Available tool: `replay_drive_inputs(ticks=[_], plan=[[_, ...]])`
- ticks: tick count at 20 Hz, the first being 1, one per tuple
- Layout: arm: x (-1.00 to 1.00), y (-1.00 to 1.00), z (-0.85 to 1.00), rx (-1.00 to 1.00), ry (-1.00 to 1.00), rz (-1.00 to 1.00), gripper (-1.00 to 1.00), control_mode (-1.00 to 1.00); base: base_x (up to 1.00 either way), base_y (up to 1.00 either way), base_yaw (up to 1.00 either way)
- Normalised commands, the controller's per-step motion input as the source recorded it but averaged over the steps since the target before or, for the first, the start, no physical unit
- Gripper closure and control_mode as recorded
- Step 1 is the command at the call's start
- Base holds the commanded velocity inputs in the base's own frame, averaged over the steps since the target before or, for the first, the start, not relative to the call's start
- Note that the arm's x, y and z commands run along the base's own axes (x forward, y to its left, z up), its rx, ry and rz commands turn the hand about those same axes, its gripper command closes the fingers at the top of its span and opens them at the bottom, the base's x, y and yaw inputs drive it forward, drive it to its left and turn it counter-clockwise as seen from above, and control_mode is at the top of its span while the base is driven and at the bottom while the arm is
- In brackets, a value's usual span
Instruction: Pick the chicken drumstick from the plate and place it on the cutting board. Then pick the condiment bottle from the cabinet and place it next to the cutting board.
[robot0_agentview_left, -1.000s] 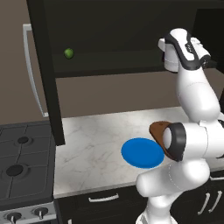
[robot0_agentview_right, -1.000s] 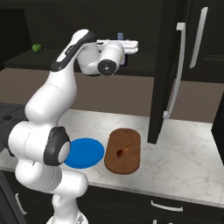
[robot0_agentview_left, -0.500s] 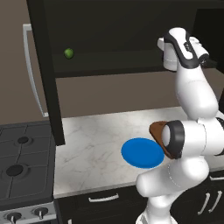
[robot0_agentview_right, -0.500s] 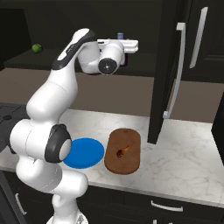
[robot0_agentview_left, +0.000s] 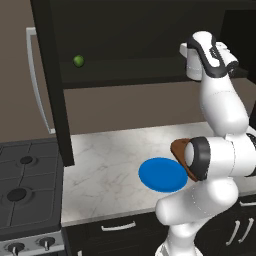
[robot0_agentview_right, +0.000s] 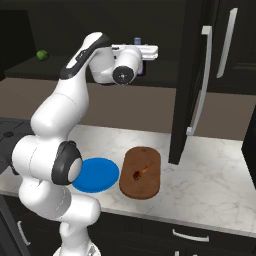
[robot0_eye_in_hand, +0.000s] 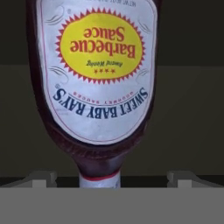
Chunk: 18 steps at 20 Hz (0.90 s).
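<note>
Items counted relative to the claw (robot0_agentview_right: 148, 51): 1 condiment bottle (robot0_eye_in_hand: 94, 83) directly ahead of the spread fingertips, label reading upside down; 1 small green round fruit (robot0_agentview_left: 78, 61) on the same cabinet (robot0_agentview_left: 55, 95) shelf, well off to the claw's left. Far below the claw on the counter (robot0_agentview_right: 210, 170) lie 1 blue plate (robot0_agentview_right: 100, 175), 1 brown cutting board (robot0_agentview_right: 145, 182) just beside it, and 1 chicken drumstick (robot0_agentview_right: 140, 172) resting on that board.

Left/right base views: behind arm, looking down, sharing tabletop (robot0_agentview_left: 105, 165) and plate (robot0_agentview_right: 97, 175) | hand view: close on condiment bottle (robot0_eye_in_hand: 96, 78), rolled upside-down.
</note>
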Motion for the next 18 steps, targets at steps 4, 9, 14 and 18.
replay_drive_inputs(ticks=[4,9,14,18], plan=[[0.00,0.00,0.00,0.00,0.00,0.00,-1.00,-1.00,0.00,0.00,0.00],[0.00,0.00,0.00,0.00,0.00,0.00,-1.00,-1.00,0.00,0.00,0.00],[0.00,0.00,0.00,0.00,0.01,0.00,1.00,-1.00,0.00,0.00,0.00],[0.00,0.00,0.00,0.00,0.00,0.00,1.00,-1.00,0.00,0.00,0.00]])
